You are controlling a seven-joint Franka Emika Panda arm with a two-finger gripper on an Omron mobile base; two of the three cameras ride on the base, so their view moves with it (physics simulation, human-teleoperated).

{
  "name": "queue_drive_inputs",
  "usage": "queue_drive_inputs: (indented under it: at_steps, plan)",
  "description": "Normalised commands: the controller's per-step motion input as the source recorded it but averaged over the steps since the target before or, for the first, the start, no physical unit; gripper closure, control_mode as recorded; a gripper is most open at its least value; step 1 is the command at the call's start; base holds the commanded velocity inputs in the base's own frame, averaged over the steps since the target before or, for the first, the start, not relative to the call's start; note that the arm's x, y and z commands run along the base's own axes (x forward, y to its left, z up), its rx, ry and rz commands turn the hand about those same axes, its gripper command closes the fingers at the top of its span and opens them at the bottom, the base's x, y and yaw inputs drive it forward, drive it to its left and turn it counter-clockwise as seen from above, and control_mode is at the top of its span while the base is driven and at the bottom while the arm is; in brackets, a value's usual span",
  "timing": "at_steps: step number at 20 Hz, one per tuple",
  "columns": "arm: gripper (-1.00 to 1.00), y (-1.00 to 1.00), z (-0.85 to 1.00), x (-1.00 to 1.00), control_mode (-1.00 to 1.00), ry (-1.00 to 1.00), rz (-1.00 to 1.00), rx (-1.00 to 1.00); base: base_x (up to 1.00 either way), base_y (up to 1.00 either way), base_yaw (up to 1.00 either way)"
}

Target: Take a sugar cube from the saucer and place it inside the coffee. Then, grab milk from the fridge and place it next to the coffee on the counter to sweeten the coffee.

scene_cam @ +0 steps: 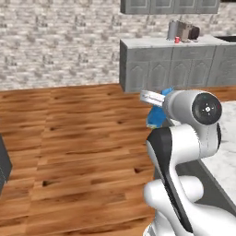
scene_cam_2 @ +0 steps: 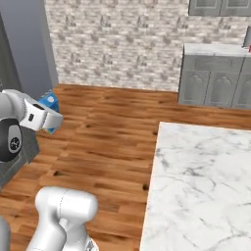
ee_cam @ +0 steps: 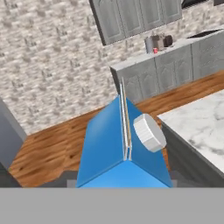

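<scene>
The claw (scene_cam: 154, 107) hangs in mid-air above the wooden floor (scene_cam: 78, 138), and the milk (ee_cam: 124, 148) sits right inside it: in the hand view the blue carton rises straight up from between the finger positions, its gabled ridge running away from the camera and its round white cap (ee_cam: 149, 132) on the slope to the right of that ridge. The fingertips themselves are hidden under the carton, but with the carton off the floor and carried in the hand, the claw is clamped on the milk. In the left base view the blue carton (scene_cam: 156, 115) shows just below and behind the white hand, next to the big round joint of the arm; in the right base view a blue corner of it (scene_cam_2: 49, 103) peeks out just behind the hand (scene_cam_2: 46, 117). Ahead of the claw and to its right lies the near end of the counter (ee_cam: 201, 127), white marble with grey veins, close but not touching the carton. Well ahead of the claw, against the stone wall (ee_cam: 52, 57), stands a further run of grey panelled cabinets (scene_cam: 170, 67) with a marble top, and on it, far from the claw, a tiny red shape that may be the coffee (scene_cam: 177, 40) sits beside a grey appliance (scene_cam: 183, 31); it is too small to tell more. To the left of the claw a tall grey slab, the fridge (scene_cam_2: 29, 44), stands near the hand.
</scene>
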Motion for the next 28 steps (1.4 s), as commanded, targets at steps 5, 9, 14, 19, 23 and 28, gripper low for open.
queue_drive_inputs:
  at_steps: [5, 9, 14, 19, 23, 28]
  plan:
    - [1.00, 0.00, 0.00, 0.00, 1.00, 0.00, 0.00, 0.00, 1.00, 0.00, 0.00]
    - [1.00, 0.00, 0.00, 0.00, 1.00, 0.00, 0.00, 0.00, 1.00, 0.00, 0.00]
    - [1.00, 0.00, 0.00, 0.00, 1.00, 0.00, 0.00, 0.00, 1.00, 0.00, 0.00]
    - [1.00, 0.00, 0.00, 0.00, 1.00, 0.00, 0.00, 0.00, 1.00, 0.00, 0.00]
    - [1.00, 0.00, 0.00, 0.00, 1.00, 0.00, 0.00, 0.00, 1.00, 0.00, 0.00]
    - [1.00, 0.00, 0.00, 0.00, 1.00, 0.00, 0.00, 0.00, 1.00, 0.00, 0.00]
